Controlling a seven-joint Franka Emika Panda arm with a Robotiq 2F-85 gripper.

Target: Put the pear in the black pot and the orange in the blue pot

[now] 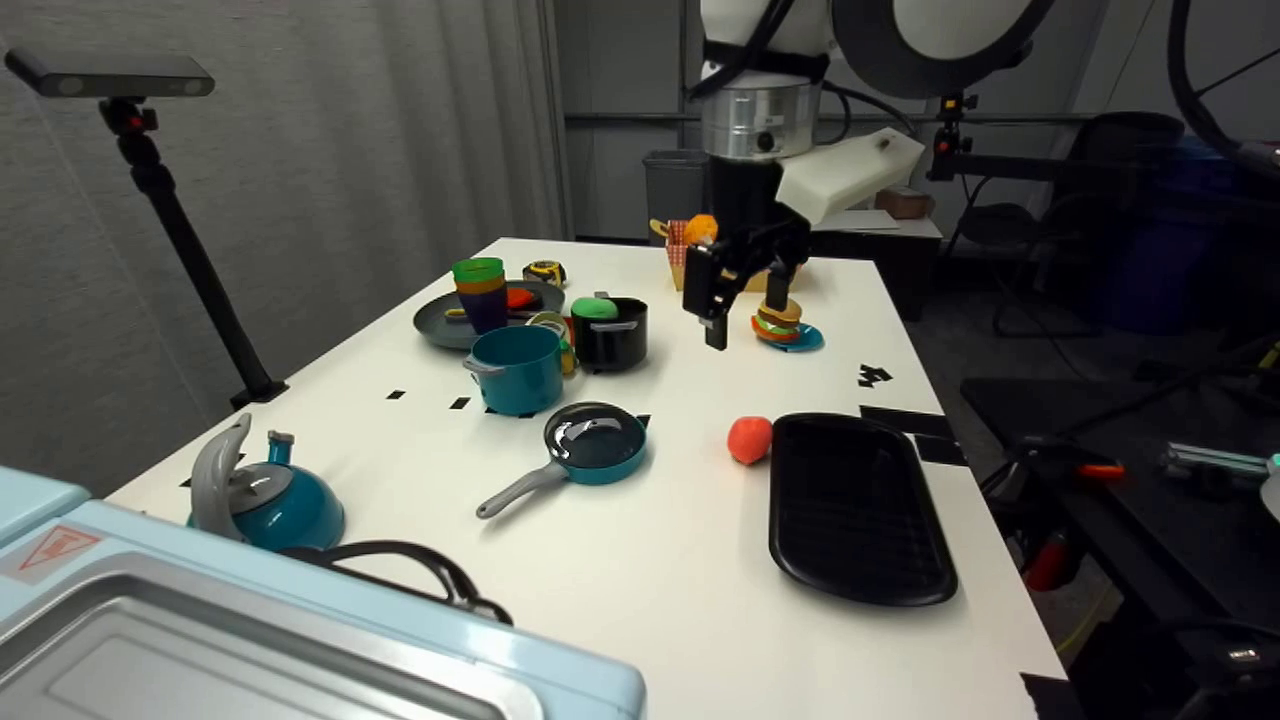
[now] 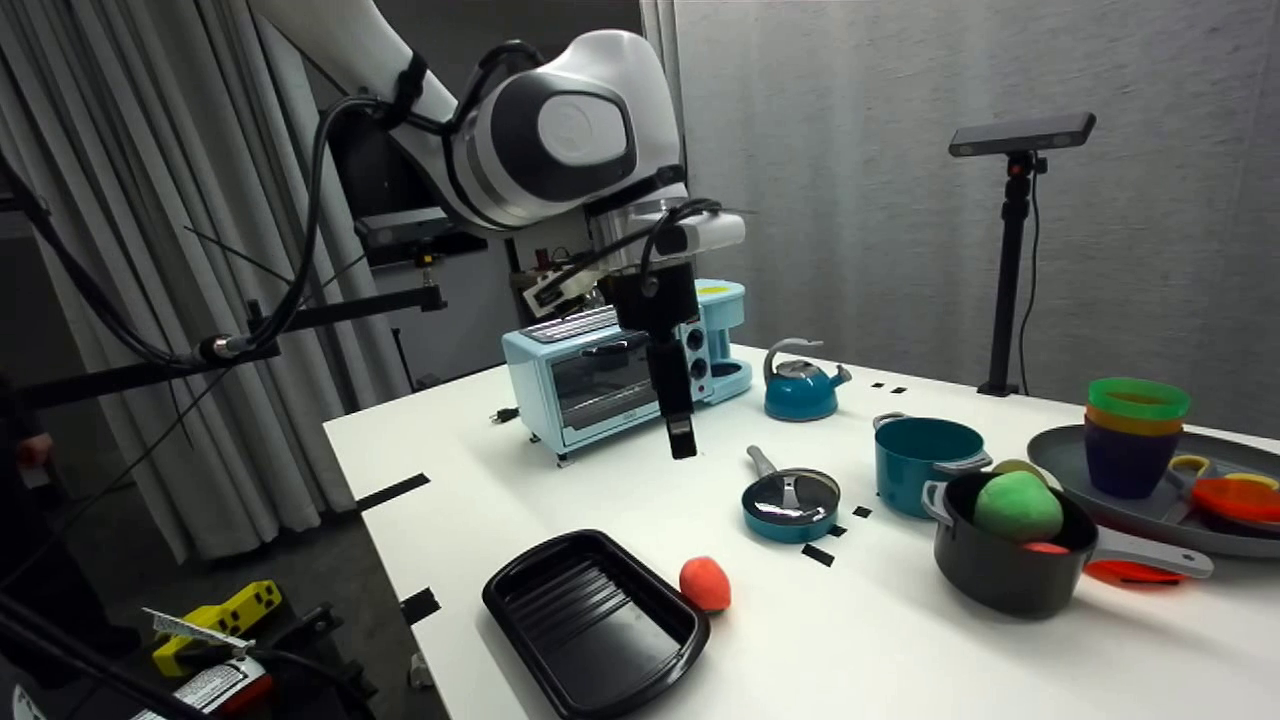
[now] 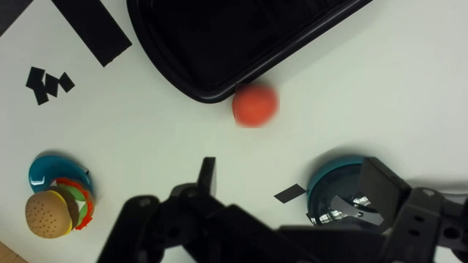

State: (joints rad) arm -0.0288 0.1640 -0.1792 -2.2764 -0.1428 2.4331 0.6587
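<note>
The orange (image 1: 749, 439), a small red-orange ball, lies on the white table against the edge of a black tray; it also shows as the orange (image 3: 255, 106) in the wrist view. Bright green, the pear (image 2: 1018, 506) rests in the black pot (image 2: 1010, 580), with a bit of something red beneath it. Beside that stands the blue pot (image 1: 525, 385), whose inner wall shows in both exterior views. My gripper (image 3: 290, 160) hangs in the air above the table, apart from the orange, its jaws wide with nothing between them. Neither pot shows in the wrist view.
The black tray (image 2: 600, 630) lies beside the orange. A lidded teal pan (image 1: 597, 440) has its grey handle pointing out. Around stand a teal kettle (image 2: 800, 392), a light blue toaster oven (image 2: 600, 385), stacked cups (image 1: 484, 300) on a grey plate, and a toy burger (image 3: 49, 215).
</note>
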